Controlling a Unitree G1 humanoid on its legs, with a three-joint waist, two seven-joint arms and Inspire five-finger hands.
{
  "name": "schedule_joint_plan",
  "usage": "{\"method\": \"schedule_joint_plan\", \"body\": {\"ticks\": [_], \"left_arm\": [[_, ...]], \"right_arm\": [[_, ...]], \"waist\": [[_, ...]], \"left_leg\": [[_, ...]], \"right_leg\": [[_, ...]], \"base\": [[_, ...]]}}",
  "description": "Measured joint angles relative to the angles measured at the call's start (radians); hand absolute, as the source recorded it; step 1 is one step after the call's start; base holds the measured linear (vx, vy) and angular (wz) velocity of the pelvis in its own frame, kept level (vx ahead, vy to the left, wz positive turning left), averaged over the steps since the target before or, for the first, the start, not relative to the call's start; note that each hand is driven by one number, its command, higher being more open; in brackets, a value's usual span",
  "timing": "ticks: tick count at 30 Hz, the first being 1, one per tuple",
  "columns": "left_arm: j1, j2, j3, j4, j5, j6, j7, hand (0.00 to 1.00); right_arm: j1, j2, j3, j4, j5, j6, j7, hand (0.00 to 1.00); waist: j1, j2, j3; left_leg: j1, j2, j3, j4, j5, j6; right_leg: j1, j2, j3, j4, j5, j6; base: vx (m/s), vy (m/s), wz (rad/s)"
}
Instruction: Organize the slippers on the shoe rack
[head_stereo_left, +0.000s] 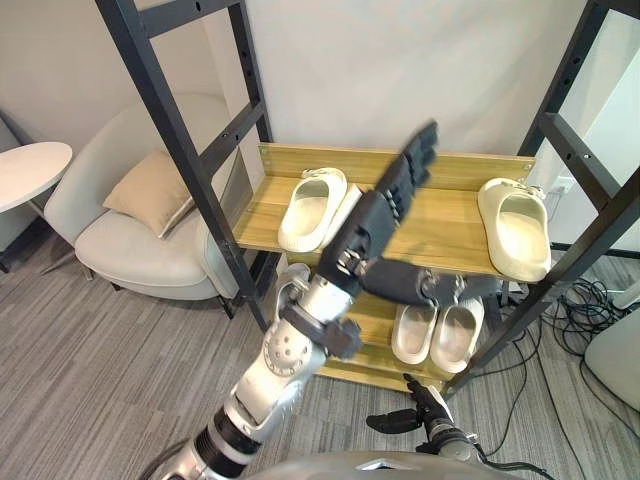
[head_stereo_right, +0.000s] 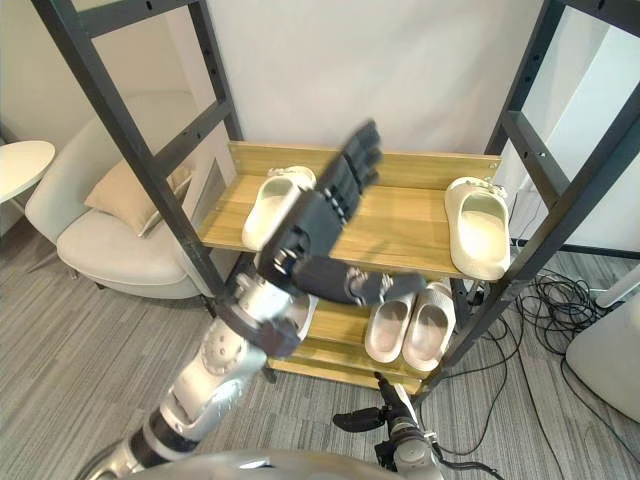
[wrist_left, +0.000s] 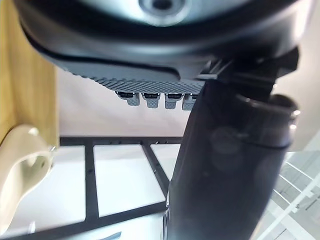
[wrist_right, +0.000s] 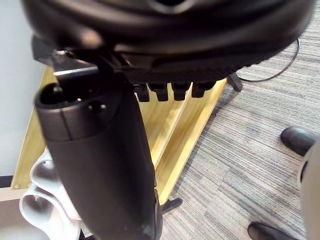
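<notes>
1. Left hand is raised in front of the shoe rack, over the middle of the upper shelf. Fingers are straight and together, thumb is splayed toward the right end, and I see nothing in its grasp.
2. Right hand hangs low by the carpet, in front of the rack's bottom shelf. In its wrist view the fingers look relaxed and it holds nothing.
3. Left slipper lies at the upper shelf's left end, toe toward the back edge. The left hand covers its right side, so I can't tell what is behind there.
4. Right slipper lies at the upper shelf's right end, toe to the back and heel at the front edge. It is well apart from the left one.
5. Slipper pair sits on the lower shelf toward the right end, the two side by side and touching.
6. Off the rack's left end there is an armchair with a tan cushion, and a round white side table beyond it.
7. Loose cables lie on the carpet past the right end.
</notes>
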Motion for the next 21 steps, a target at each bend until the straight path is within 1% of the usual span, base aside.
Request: {"method": "schedule_joint_plan", "body": {"ticks": [2,4,9,13,17,19,20,21], "left_arm": [[-0.011,0.011,0.029,0.001,0.049,-0.009,0.022,1.00],[-0.037,0.039,0.053,0.018,0.098,-0.021,0.046,1.00],[-0.144,0.108,0.125,0.138,0.220,-0.025,0.100,1.00],[-0.224,0.226,0.216,0.226,0.360,-0.017,0.151,1.00],[-0.233,0.290,0.284,0.257,0.471,0.006,0.173,1.00],[-0.233,0.317,0.288,0.287,0.504,0.006,0.183,1.00],[-0.232,0.350,0.288,0.328,0.546,0.011,0.185,1.00],[-0.232,0.354,0.288,0.336,0.553,0.014,0.185,1.00]], "right_arm": [[-0.012,-0.003,0.000,0.026,0.010,0.002,0.002,1.00],[-0.021,-0.004,0.000,0.042,0.011,0.003,0.004,1.00],[-0.035,-0.004,-0.007,0.069,0.035,0.004,0.004,1.00],[-0.035,-0.004,-0.019,0.067,0.045,0.003,0.000,1.00],[-0.035,-0.003,-0.047,0.070,0.045,0.001,-0.005,1.00],[-0.035,-0.004,-0.048,0.070,0.044,0.001,-0.008,1.00],[-0.035,-0.007,-0.048,0.070,0.044,0.001,-0.008,1.00],[-0.035,-0.007,-0.049,0.070,0.044,0.001,-0.008,1.00]], "waist": [[0.001,-0.001,-0.001],[0.002,-0.002,-0.001],[-0.002,-0.004,-0.001],[-0.006,-0.015,0.004],[-0.009,-0.026,0.011],[-0.009,-0.030,0.013],[-0.009,-0.033,0.015],[-0.009,-0.033,0.015]], "left_leg": [[0.003,-0.001,-0.003,0.000,0.000,0.000],[0.003,-0.001,-0.007,-0.001,0.000,0.000],[-0.001,-0.004,-0.008,-0.006,0.000,0.000],[-0.021,-0.004,-0.005,-0.006,0.000,-0.001],[-0.028,-0.006,-0.001,-0.006,-0.002,-0.001],[-0.026,-0.009,-0.002,-0.006,-0.002,-0.001],[-0.027,-0.008,-0.001,-0.006,-0.002,-0.002],[-0.027,-0.008,-0.001,-0.006,-0.002,-0.002]], "right_leg": [[0.002,-0.001,-0.003,0.000,-0.001,0.001],[0.002,-0.001,-0.006,0.000,-0.003,0.001],[-0.003,-0.004,-0.008,0.000,-0.005,0.004],[-0.026,-0.002,-0.004,0.000,-0.006,0.004],[-0.036,-0.002,0.001,0.000,-0.006,0.003],[-0.035,-0.001,0.000,0.000,-0.006,0.003],[-0.037,0.000,0.000,0.000,-0.007,0.002],[-0.037,0.000,0.000,0.000,-0.007,0.001]], "base": [[-0.02,-0.001,0.06],[-0.02,0.000,0.05],[0.00,0.000,0.00],[0.00,0.000,-0.01],[0.01,0.000,-0.04],[0.00,0.000,0.00],[0.00,0.000,0.00],[0.00,0.000,0.00]]}}
